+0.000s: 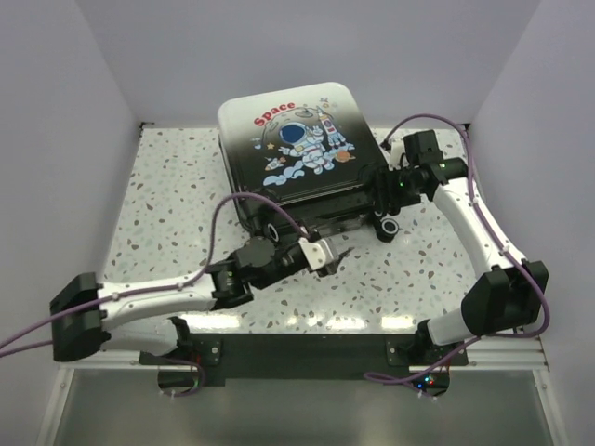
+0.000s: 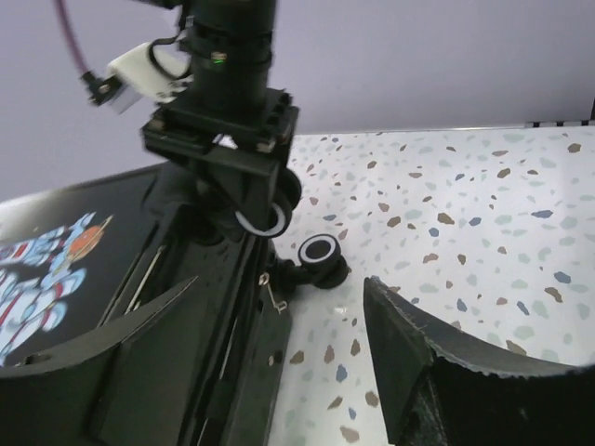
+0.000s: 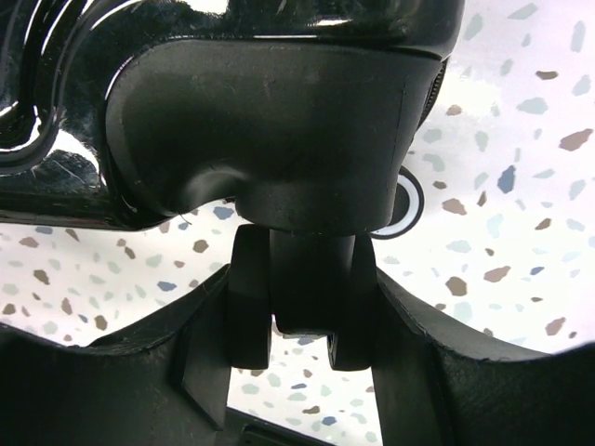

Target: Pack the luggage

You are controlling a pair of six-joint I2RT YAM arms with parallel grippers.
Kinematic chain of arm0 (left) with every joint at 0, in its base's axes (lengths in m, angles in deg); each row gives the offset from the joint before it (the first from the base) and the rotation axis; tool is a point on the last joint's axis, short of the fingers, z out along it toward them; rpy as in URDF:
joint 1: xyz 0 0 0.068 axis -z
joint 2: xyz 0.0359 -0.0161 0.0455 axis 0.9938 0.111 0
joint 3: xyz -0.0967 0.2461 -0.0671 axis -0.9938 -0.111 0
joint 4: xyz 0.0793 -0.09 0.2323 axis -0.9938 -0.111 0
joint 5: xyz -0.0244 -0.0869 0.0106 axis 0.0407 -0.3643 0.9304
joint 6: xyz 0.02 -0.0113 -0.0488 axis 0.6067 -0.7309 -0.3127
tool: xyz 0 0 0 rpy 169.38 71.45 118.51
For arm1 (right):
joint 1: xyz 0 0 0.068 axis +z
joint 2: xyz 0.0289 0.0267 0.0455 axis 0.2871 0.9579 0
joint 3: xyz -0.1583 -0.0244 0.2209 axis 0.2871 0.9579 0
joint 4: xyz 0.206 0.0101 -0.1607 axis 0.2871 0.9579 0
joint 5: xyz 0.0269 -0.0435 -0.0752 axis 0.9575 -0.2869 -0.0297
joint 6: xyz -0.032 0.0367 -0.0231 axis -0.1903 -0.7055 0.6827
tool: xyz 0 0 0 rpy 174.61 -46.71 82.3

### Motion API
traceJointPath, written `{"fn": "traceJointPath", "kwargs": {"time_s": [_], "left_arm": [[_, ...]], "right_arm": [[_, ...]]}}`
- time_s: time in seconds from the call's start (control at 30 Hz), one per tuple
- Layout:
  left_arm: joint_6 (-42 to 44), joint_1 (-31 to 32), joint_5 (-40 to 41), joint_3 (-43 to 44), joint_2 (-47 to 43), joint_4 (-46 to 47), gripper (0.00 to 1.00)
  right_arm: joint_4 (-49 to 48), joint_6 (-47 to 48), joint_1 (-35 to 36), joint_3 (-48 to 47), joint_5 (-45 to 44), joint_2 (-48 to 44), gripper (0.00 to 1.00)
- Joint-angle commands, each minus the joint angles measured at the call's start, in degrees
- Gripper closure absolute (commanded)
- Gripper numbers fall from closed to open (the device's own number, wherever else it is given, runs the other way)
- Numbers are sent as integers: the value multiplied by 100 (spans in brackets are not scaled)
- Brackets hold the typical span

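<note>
While it lies flat on the speckled terrazzo counter (image 1: 177,186), print side up, the luggage (image 1: 297,139) shows a glossy hard shell with rounded corners, fading from white at one end to black at the other. It is closed and sits at the centre of the counter's far half. Its long axis runs from the back wall toward the arms, skewed a little: the white end with the red "Space" word points at the wall and stands close to it, and the black wheeled end faces the near edge. The right arm (image 1: 474,223) reaches to the near right corner of the shell. There the right jaws have narrowed onto a matte black caster wheel (image 3: 302,307) under its moulded housing, with a finger against each side of it. A second wheel (image 1: 389,226), ringed in white, rests on the counter just beside them. The left arm (image 1: 158,295) stretches high above the counter to the near end, where the left jaws stand wide apart and hold nothing; one ridged black finger (image 2: 93,344) lies over the shell's side by the zip pull (image 2: 271,293), the other over bare counter. Open counter spreads widest left of the luggage and along the near edge; the strip on the right is narrower and holds the right arm.
</note>
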Motion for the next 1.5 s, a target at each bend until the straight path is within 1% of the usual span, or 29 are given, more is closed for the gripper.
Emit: {"fn": "traceJointPath", "kwargs": {"time_s": [0.0,0.07,0.1,0.13,0.17,0.23,0.27,0.3,0.33,0.37,0.4,0.43,0.5,0.57,0.67,0.7,0.8,0.87,0.93,1.0,1.13,1.17,1.23,1.27,1.3,1.33,1.37,1.4,1.47], "left_arm": [[-1226,-473,-311,209,-932,-2387,26],[-1464,-885,-259,603,-1224,-3082,24],[-1543,-1018,-59,728,-1451,-3781,21],[-1770,-1176,108,859,-1558,-4058,20],[-1885,-1517,380,1104,-1664,-4600,18],[-2052,-1905,470,1317,-1910,-5121,16],[-2053,-2203,479,1535,-1963,-5385,16],[-2236,-2319,471,1642,-2042,-5988,15],[-2299,-2424,488,1713,-2095,-6238,15],[-2378,-2678,384,1783,-2156,-6614,15],[-2387,-2828,330,1792,-2279,-6749,15],[-2431,-2969,347,1818,-2306,-6907,15],[-2440,-3312,391,1950,-2272,-7355,15],[-2422,-3497,400,2134,-2210,-7706,15],[-2449,-3515,-2,2380,-2095,-8076,18],[-2475,-3507,-117,2407,-2069,-8121,20],[-2826,-3524,-434,2469,-1999,-8200,20],[-3072,-3760,-487,2347,-1946,-8235,23],[-3274,-3936,-496,2215,-1797,-8262,28],[-3389,-3972,-488,2074,-1666,-8113,33],[-3670,-3972,-575,2047,-1393,-7717,30],[-3688,-3964,-549,2117,-1305,-7708,30],[-3836,-3955,-322,2161,-1007,-7752,34],[-3916,-3955,1,2196,-892,-7882,35],[-3995,-3955,126,2205,-700,-7936,37],[-4152,-3963,258,2188,-637,-7971,41],[-4197,-3964,442,2188,-567,-7980,48],[-4215,-3964,488,2162,-549,-7954,51],[-4259,-3964,497,2083,-583,-7806,51]], "right_arm": [[-555,-462,499,102,1069,-91,100],[-661,-681,675,50,1122,-20,100],[-800,-760,797,32,1192,15,100],[-863,-892,877,-3,1201,50,100],[-933,-945,938,-91,1219,85,100],[-943,-1016,1097,-214,1184,173,100],[-908,-1025,1106,-380,1140,191,100],[-759,-1007,1106,-460,1062,199,100],[-697,-929,1097,-530,878,208,100],[-609,-884,1089,-635,720,156,100],[-574,-832,1054,-662,605,112,100],[-556,-797,1027,-671,325,59,100],[-512,-779,948,-619,104,-90,100],[-468,-831,939,-540,-116,-134,100],[-494,-945,939,-382,5,-135,100],[-512,-980,939,-347,32,-143,100],[-714,-1104,939,-153,76,-239,100],[-767,-1104,948,-83,50,-284,100],[-758,-1069,948,-74,41,-328,100],[-775,-1025,948,-48,50,-363,100],[-1003,-911,948,172,-133,-556,100],[-1108,-902,948,294,-187,-635,100],[-1179,-884,957,426,-353,-688,100],[-1223,-884,957,453,-380,-714,100],[-1241,-875,957,471,-389,-723,100],[-1267,-858,948,497,-433,-723,100],[-1311,-858,957,506,-460,-741,100],[-1346,-849,957,524,-477,-767,100],[-1443,-823,957,559,-469,-776,100]]}}
